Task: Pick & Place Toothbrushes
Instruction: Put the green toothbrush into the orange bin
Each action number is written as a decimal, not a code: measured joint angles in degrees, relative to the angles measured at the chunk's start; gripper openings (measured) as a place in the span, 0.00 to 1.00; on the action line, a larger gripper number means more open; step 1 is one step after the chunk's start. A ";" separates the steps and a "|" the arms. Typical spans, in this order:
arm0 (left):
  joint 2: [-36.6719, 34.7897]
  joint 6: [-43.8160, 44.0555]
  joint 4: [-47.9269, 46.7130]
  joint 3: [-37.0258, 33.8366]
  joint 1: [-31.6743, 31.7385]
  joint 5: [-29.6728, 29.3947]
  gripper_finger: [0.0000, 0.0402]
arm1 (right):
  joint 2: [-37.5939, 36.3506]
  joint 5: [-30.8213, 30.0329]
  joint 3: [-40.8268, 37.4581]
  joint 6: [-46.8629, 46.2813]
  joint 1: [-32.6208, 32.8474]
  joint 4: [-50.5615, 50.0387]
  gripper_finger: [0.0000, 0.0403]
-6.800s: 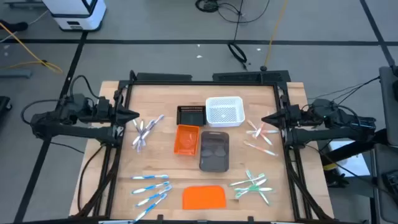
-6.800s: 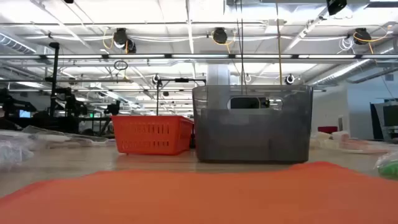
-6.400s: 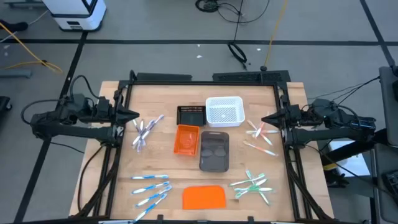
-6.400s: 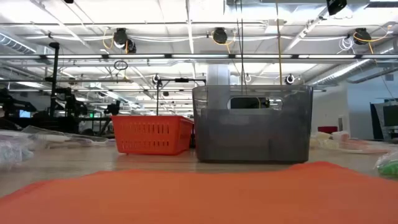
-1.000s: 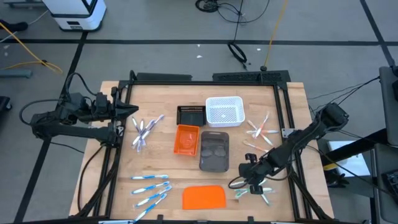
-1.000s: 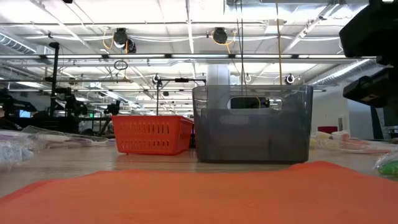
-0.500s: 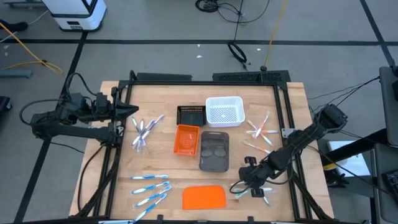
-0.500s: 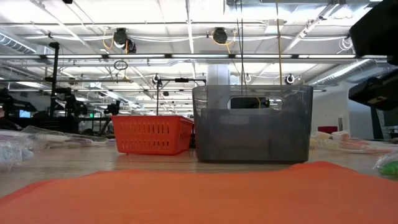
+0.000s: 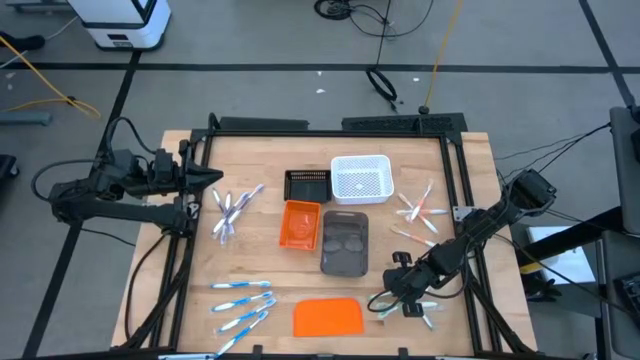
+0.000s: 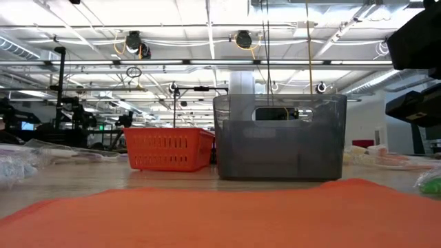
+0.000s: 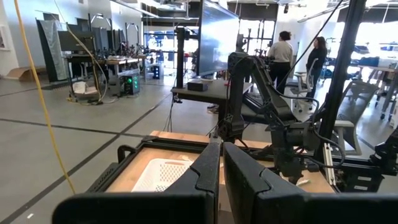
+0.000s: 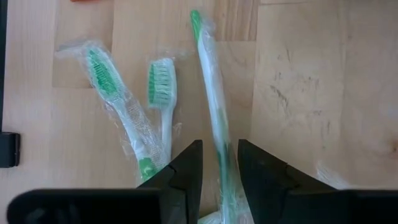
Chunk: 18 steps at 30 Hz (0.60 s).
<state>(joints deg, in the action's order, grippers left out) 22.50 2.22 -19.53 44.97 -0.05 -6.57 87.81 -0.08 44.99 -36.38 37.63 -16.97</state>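
Toothbrushes in clear wrappers lie flat on the wooden table in groups: pale grey (image 9: 232,208), blue (image 9: 243,303), pink (image 9: 420,215) and green (image 9: 418,306). My right gripper (image 9: 400,293) points steeply down over the green group near the table's front right. In the right wrist view it (image 12: 219,168) stands open with one green toothbrush (image 12: 211,106) running between its fingers; two more green ones (image 12: 118,106) (image 12: 163,93) lie beside it. My left gripper (image 9: 215,178) waits shut at the table's left edge, level and above the table. My right gripper comes from above, slanting down, with one finger (image 12: 186,171) on each long side of the green toothbrush's handle (image 12: 219,146), the fingers lying along it. The toothbrush lies flat on the table. Whether the fingers touch it, I cannot tell.
In the table's middle stand a black tray (image 9: 307,183), a white tray (image 9: 360,178), an orange tray (image 9: 300,224) and a grey tray (image 9: 345,243). A flat orange slab (image 9: 328,317) lies at the front edge. People stand in the room beyond (image 11: 281,53).
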 joint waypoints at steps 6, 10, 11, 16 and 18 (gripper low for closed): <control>0.00 0.00 -0.01 0.00 0.00 0.00 0.06 | 0.00 -0.07 0.00 -0.02 0.00 0.00 0.17; 0.00 0.00 0.00 0.00 0.00 0.00 0.06 | 0.00 0.04 0.00 0.00 0.00 0.02 0.05; 0.00 0.00 0.00 0.00 0.00 0.00 0.06 | 0.00 0.04 0.00 0.00 0.00 0.00 0.03; 0.00 0.00 0.00 -0.02 0.00 0.00 0.06 | 0.00 0.07 0.00 -0.24 0.00 0.02 0.02; 0.00 0.00 0.00 0.00 0.00 0.00 0.06 | -0.05 0.09 0.00 0.10 0.00 0.02 0.01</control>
<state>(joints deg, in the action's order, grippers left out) 22.50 2.22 -19.53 44.97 -0.05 -6.57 87.76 0.01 44.99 -36.28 37.63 -16.95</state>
